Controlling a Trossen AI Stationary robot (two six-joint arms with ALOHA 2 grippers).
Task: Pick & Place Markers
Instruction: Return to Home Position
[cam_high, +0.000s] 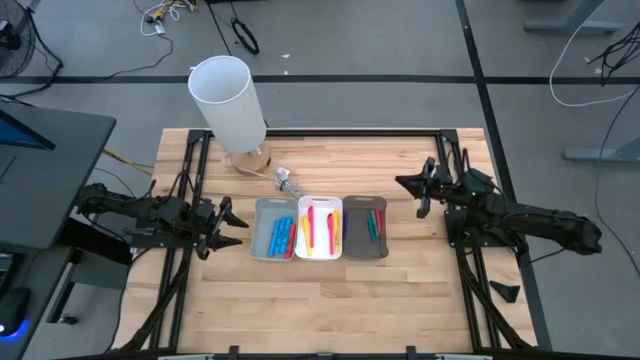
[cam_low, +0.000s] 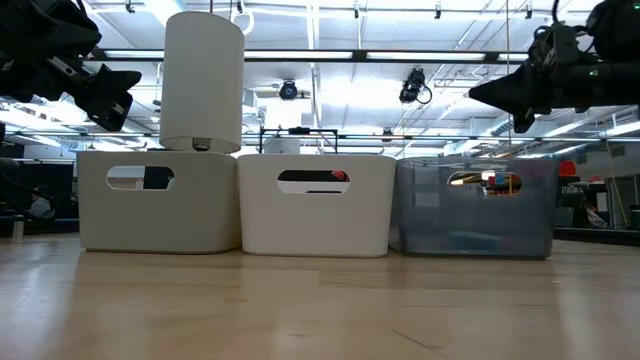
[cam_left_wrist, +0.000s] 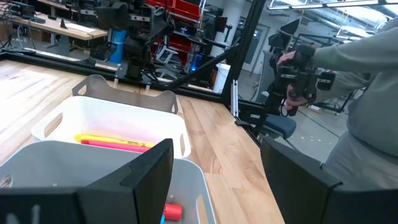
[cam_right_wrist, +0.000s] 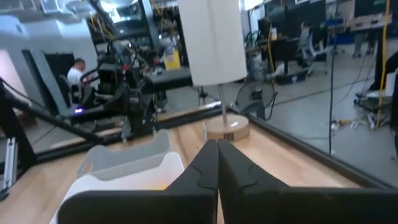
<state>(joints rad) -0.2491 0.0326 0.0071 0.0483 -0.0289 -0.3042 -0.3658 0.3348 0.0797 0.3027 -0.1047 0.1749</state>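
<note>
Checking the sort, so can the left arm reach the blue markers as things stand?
Probably yes: the left gripper is open beside the light grey tray, which has no lid, and nothing stands between it and the blue markers.

Your high cam stares straight down at the whole worktop (cam_high: 330, 290). The low one sits at worktop height, right up against the three trays (cam_low: 315, 215), facing the room. Wrist cams look forward past the left end effector (cam_left_wrist: 214, 155) and right end effector (cam_right_wrist: 217, 152). All four views share the trays, just ahead of both.
</note>
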